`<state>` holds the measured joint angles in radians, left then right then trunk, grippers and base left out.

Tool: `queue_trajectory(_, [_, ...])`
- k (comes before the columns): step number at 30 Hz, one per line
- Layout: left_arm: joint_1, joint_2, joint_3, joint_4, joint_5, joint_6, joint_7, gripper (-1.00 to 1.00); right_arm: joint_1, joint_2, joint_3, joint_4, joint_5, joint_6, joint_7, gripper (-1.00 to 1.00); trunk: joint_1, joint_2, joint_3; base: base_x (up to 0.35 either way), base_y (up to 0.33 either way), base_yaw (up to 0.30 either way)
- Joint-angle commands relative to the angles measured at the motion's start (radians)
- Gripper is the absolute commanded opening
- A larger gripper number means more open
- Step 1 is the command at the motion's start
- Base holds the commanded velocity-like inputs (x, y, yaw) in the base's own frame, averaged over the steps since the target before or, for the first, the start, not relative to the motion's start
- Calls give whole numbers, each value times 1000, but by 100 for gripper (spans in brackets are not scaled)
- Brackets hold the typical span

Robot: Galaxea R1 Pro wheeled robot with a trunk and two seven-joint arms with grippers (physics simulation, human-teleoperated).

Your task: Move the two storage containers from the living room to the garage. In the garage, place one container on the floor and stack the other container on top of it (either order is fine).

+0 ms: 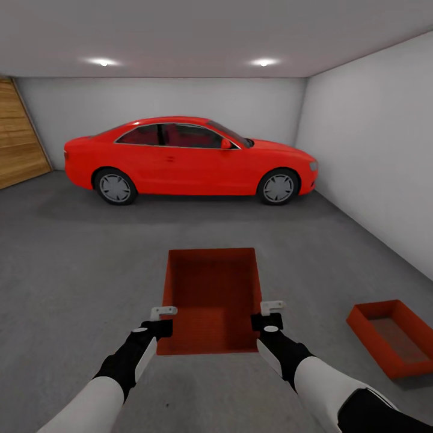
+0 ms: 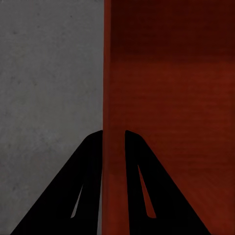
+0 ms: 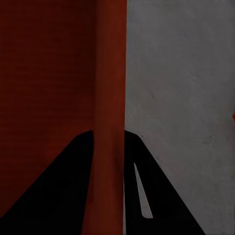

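I hold one red bin (image 1: 211, 297) up over the grey floor (image 1: 72, 270). My left gripper (image 2: 113, 134) pinches its left wall, my right gripper (image 3: 108, 133) its right wall. The other bin (image 1: 394, 337) sits near right.

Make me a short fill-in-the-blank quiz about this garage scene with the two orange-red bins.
1. Both grippers, left gripper and right gripper, hold one orange-red rectangular storage bin by its two ___ walls.
2. The second orange-red bin rests on the dark grey concrete ___.
3. Parked at the far wall is a red ___.

Missing words: side; floor; car
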<state>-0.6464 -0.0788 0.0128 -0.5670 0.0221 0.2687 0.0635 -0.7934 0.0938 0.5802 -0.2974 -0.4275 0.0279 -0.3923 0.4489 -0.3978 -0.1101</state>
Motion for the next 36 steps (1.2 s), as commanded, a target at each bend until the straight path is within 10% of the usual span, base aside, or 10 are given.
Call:
queue_trajectory(1, [-1,0,-5,-4,8,5,8,-100,-1,-6,14,5,-12,3,-11,-100,1,-2,-2,279,64,0])
queue_trajectory(8, [-1,1,-3,-3,8,3,7,-100,-1,-4,0,6,4,3,-10,-100,1,-2,-2,312,73,0])
queue_trajectory(9, [-1,1,-31,-3,10,3,16,-100,-1,-23,124,24,-140,3,-10,-100,1,-2,-2,320,75,0])
queue_trajectory(36, [-1,2,-31,-4,10,4,13,-100,-1,-23,124,24,-139,4,-8,-100,1,-2,-2,321,75,0])
